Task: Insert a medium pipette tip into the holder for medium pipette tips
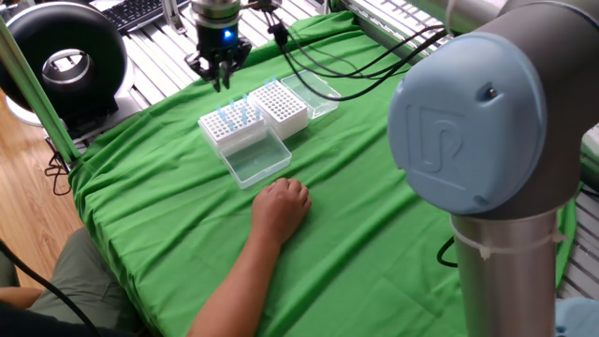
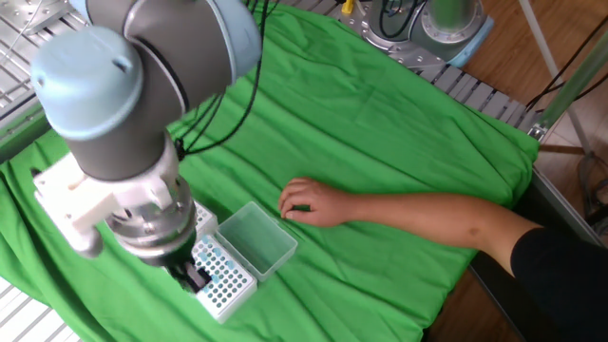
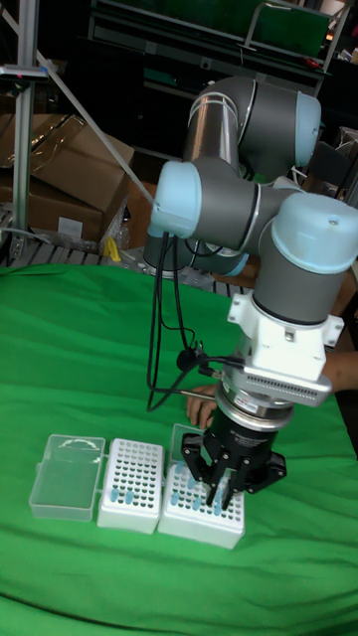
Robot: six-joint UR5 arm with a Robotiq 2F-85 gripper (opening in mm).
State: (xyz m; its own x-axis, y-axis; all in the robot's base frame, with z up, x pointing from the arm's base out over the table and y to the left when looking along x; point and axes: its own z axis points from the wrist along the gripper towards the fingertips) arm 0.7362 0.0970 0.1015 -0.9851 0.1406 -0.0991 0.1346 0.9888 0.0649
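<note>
Green cloth (image 1: 393, 206) covers the desk, where two white plastic racks stand side by side. The taller block-like white holder for medium pipette tips (image 1: 279, 108) has its clear plastic lid (image 1: 314, 94) open beside it. The black two-finger tool (image 1: 218, 77) hangs over the lower white rack of blue-topped tips (image 1: 232, 125); whether it grips anything I cannot tell. A person's bare hand (image 1: 282, 208) rests nearby on the cloth.

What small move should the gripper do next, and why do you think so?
Probably lower the gripper straight down to take one blue tip. It hangs over the rack of blue tips, not over the holder for medium pipette tips beside it, and I see no tip between its fingers.
</note>
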